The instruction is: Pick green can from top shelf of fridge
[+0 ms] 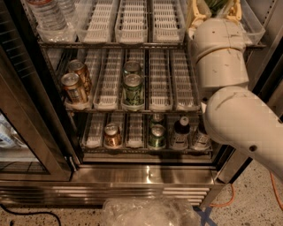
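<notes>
Up at the right end of the top shelf [132,43] of the fridge [141,175], the gripper [216,10] sits around the green can [217,4], but nobody can tell if it holds tight, so a loose hold could let the can slip and fall.

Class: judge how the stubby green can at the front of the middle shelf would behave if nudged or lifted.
The stubby can stands upright in a rimmed lane tray, so it would probably slide along it rather than roll. Its smooth metal looks rigid, possibly slippery. The end effector is at the top shelf.
</notes>
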### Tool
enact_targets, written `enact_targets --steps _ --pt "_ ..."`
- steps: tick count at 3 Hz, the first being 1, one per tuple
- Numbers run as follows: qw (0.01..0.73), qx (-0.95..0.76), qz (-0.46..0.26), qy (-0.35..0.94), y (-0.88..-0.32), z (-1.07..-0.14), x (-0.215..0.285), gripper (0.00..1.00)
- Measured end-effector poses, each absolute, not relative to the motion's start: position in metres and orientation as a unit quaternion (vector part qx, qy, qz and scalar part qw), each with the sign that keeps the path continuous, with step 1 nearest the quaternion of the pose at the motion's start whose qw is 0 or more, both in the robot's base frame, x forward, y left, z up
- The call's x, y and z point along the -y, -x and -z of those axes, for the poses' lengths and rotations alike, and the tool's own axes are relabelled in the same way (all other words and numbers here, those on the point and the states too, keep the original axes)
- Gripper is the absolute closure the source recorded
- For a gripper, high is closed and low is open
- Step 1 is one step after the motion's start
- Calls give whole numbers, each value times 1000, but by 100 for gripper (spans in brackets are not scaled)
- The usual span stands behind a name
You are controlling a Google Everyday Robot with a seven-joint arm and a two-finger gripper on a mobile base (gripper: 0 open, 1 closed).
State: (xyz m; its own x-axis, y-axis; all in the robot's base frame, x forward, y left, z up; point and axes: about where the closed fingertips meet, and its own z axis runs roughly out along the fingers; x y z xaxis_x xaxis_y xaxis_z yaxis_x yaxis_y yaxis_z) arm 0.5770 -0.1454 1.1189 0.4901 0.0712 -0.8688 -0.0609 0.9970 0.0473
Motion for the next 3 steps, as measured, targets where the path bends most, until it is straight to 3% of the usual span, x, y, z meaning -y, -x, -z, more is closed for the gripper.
enact_targets --steps 3 --pt "850 -526 -18 38 -544 -1088 164 100"
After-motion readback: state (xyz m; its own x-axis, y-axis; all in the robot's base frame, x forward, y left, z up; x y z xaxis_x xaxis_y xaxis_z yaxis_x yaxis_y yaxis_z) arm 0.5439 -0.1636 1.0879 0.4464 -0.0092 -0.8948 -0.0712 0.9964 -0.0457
